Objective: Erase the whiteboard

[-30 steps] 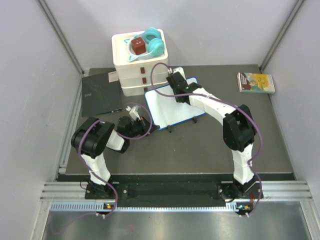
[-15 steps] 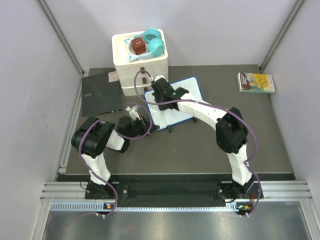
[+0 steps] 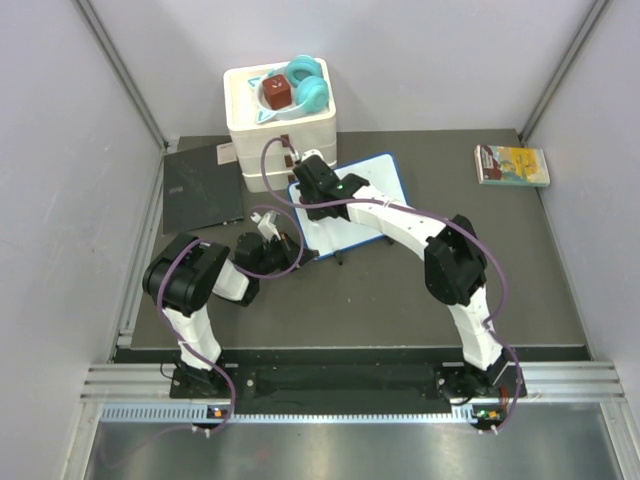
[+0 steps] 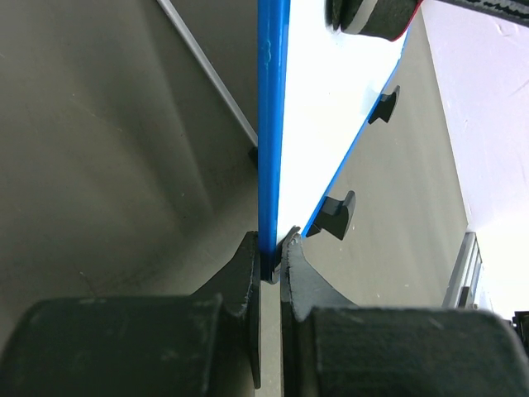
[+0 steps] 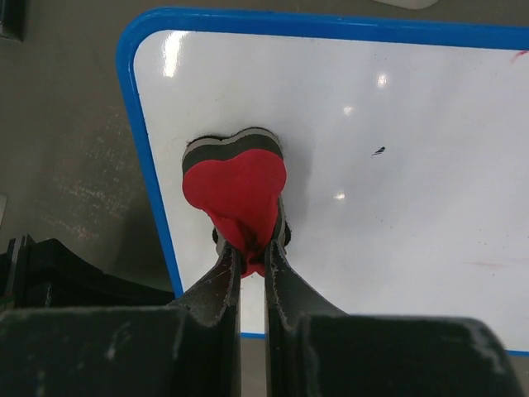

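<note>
Left end effector [image 4: 271, 252]: fingers closed on the blue frame edge of the whiteboard [image 3: 368, 178] at its near-left corner, serving as a brace; the whiteboard sits mid-counter [image 3: 400, 300], just in front of the white drawer box [image 3: 280, 130], long axis running left to far-right in the top view; right end effector [image 5: 252, 256]: fingers clamped on the tip of a red heart-shaped eraser [image 5: 235, 186], pressed on the white surface just inside a rounded corner at the board's left end; a small black speck [image 5: 378, 151] and a faint red smear [image 5: 494, 265] lie to the eraser's right in the right wrist view; the next stroke should probably travel from the corner toward them, and the right arm is placed for it.
</note>
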Available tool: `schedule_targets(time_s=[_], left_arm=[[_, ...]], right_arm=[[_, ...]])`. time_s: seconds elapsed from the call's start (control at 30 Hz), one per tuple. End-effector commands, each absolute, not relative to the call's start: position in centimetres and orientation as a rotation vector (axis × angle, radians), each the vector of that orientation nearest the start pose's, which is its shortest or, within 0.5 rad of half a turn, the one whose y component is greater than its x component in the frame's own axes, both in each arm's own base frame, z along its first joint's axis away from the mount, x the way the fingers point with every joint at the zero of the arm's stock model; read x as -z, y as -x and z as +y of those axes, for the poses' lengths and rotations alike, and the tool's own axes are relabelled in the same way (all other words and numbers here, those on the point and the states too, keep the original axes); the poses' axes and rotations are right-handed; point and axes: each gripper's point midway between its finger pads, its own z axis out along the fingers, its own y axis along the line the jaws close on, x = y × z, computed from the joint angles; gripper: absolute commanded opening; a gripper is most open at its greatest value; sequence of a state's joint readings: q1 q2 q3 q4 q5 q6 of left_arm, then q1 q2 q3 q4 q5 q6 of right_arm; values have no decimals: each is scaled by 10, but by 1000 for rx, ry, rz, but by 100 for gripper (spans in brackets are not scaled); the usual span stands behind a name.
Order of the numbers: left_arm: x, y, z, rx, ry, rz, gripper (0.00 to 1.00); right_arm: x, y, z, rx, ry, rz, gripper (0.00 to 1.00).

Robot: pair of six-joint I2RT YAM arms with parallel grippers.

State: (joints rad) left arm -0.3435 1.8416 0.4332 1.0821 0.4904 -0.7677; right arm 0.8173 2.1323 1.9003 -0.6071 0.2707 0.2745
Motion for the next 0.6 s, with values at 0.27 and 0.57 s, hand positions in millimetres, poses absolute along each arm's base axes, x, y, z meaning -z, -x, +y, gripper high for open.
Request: schedule_targets(time_s=[0.27, 0.57], left_arm=[[34, -299, -200, 923, 141, 2311, 0], [34, -298, -201, 915, 138, 2313, 0]], right_arm=[[-118, -476, 299, -113, 168, 2309, 0], [-108, -490, 242, -26, 53, 2338, 0]])
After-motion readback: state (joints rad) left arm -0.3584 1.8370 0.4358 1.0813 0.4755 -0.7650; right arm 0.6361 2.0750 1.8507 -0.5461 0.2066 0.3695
